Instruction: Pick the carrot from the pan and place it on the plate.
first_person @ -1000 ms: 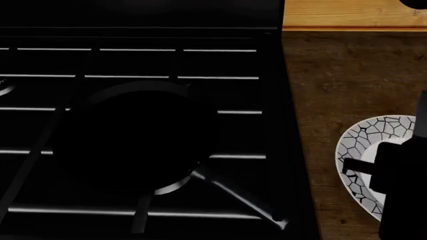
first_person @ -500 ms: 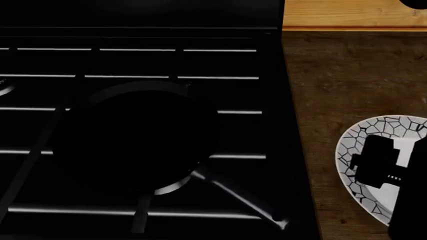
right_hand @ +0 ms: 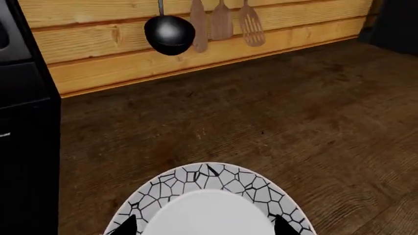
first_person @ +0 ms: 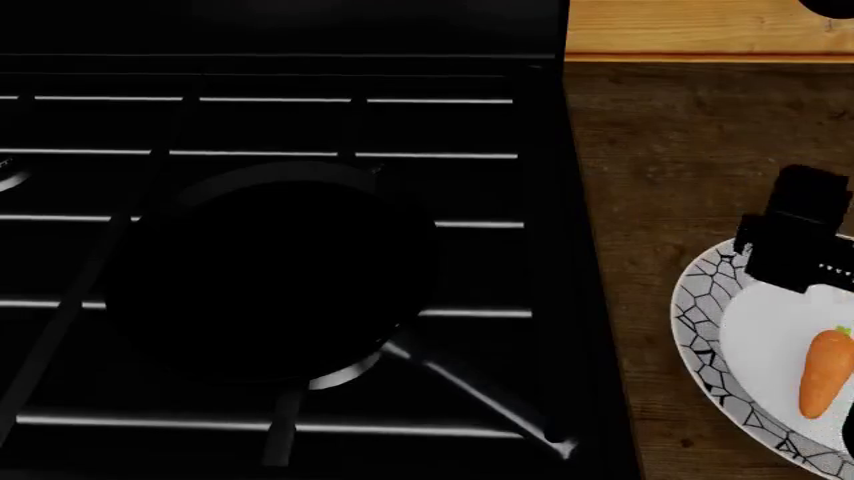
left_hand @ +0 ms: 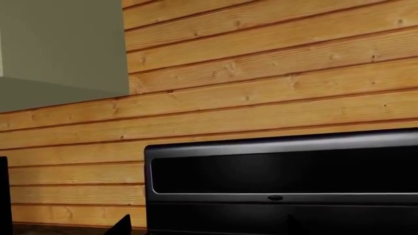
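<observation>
Dark brown wood makes up the counter point(first_person: 694, 160), and a black stove point(first_person: 267, 100) with thin bright grate lines is set beside it. Behind them a wall of light wooden planks point(left_hand: 261, 73) is seen. On that wall, in the right wrist view, a black ladle point(right_hand: 169, 30) and wooden spatulas point(right_hand: 222, 22) are hung.

The carrot point(first_person: 826, 370) is small, smooth and orange. It is thin at one end, and a tiny green tip is seen at the other end. It is laid on the plain white middle of the plate point(first_person: 701, 320), with the green tip pointed toward the wall.

The plate is round and white, and its wide rim is marked with black cracked lines. It is set on the counter, just beside the stove. Only the carrot is seen in it.

The pan point(first_person: 267, 285) is round and black, with a shiny edge. It is set on the stove grates, well apart from the plate. Nothing is seen inside it.

The right gripper point(right_hand: 202, 226) is held above the far rim of the plate, apart from the carrot. Its two dark fingertips point(right_hand: 126, 226) are spread wide, and nothing is held between them.

The left gripper is not seen clearly in any view, so its state cannot be told.
</observation>
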Robot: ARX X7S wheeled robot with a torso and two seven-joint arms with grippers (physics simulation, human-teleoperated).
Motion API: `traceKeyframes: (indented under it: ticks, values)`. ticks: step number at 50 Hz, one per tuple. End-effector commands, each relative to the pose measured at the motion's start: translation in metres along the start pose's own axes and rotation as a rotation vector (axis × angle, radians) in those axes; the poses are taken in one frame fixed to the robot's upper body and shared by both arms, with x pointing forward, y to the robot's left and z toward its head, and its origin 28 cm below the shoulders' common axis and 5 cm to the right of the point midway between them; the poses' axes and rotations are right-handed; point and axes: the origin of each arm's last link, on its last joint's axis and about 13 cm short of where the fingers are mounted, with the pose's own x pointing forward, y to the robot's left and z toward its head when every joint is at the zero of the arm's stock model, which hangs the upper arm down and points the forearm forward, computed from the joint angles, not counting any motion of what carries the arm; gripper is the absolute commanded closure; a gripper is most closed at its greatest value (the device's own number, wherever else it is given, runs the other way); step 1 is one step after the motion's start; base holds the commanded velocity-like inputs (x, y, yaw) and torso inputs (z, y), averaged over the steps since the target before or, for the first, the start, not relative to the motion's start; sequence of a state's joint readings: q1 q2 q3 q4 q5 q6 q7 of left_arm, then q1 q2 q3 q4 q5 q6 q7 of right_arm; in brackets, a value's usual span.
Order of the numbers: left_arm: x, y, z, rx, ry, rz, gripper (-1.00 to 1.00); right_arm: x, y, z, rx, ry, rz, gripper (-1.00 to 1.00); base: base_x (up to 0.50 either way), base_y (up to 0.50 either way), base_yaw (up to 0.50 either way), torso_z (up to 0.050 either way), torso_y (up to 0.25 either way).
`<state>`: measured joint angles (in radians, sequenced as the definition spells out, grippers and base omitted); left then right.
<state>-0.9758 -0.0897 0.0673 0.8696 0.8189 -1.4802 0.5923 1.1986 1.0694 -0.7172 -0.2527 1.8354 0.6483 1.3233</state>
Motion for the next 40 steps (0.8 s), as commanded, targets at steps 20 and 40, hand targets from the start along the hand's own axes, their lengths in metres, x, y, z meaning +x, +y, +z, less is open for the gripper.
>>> traceKeyframes:
  ticks: [20, 40]
  values:
    - [-0.003, -0.001, 0.003, -0.007, -0.008, -0.009, -1.00, -0.090, -0.008, 0.028, 0.033, -0.303, 0.156, -1.00, 0.00, 0.00, 0.00, 0.000, 0.000]
    - [-0.002, -0.002, -0.002, -0.011, 0.000, -0.006, -1.00, -0.116, 0.001, 0.018, 0.009, -0.394, 0.281, -1.00, 0.00, 0.00, 0.00, 0.000, 0.000]
